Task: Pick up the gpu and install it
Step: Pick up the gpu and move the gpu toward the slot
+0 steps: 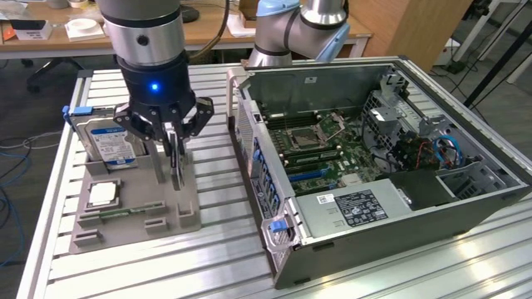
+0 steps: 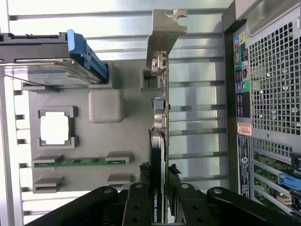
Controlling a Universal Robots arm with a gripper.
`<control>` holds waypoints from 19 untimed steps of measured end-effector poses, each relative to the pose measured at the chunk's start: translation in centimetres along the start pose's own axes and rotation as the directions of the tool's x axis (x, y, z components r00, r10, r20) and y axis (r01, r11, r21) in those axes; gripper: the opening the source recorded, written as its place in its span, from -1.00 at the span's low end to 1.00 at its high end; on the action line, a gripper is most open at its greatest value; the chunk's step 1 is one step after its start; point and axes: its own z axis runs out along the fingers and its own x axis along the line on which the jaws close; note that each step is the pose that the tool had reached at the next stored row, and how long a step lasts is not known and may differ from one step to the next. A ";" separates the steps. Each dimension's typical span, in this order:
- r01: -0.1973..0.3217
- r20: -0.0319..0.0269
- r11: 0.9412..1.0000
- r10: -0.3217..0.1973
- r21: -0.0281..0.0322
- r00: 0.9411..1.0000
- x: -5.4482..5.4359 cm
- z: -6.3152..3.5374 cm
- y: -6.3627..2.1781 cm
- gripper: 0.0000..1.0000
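Slotted aluminium table [image 1: 216, 261] in a lab, with wooden desks behind it. Going by the exterior view's left to right:

- **Grey fixture tray [image 1: 133, 232]:** sits on the table's left part.
- **Hard drive [image 1: 108, 143]:** blue-labelled, stands on edge at the tray's far corner.
- **CPU [image 1: 101, 194]:** lies flat in its pocket, nearer the camera.
- **Memory stick [image 1: 124, 213]:** narrow and green, lies along a slot just in front of the CPU.
- **Gripper [image 1: 172, 146]:** points straight down over the tray's right side.
- **gpu [image 1: 175, 168]:** is held upright on edge above the tray between the jaws. Its bottom edge is clear of the tray slot.
- **PC case [image 1: 390, 243]:** lies open on its side, well apart from the tray. Its motherboard [image 1: 324, 149] faces up and the expansion slots look bare.

In the wrist view the fingers [image 2: 137, 202] press both faces of the card near the black fan block. The silver bracket [image 2: 164, 33] is at the far end. The jaws look clenched on the gpu.

Handling judgement:
- The card is stiff and fairly light, but fragile.
- Fan blades, small board components and the edge connector should not take load.
- A hold across the heatsink block and board back, near the middle, balances it best.
- The smooth shroud could slip if it is pinched lightly.
- The bracket end adds weight to one side, so an off-centre hold could let it tilt.
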 end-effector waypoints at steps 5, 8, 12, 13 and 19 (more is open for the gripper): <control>0.000 0.000 1.000 0.000 0.000 1.000 0.0 -0.46 0.02 -0.48; 0.000 0.000 1.000 0.000 0.000 1.000 0.0 -0.71 0.04 -0.48; 0.000 0.000 1.000 0.000 0.000 1.000 0.0 -1.04 0.05 -0.48; 0.000 0.000 1.000 0.000 0.000 1.000 0.0 -1.14 0.06 -0.48; 0.000 0.000 1.000 0.000 0.000 1.000 0.0 -1.67 0.08 -0.48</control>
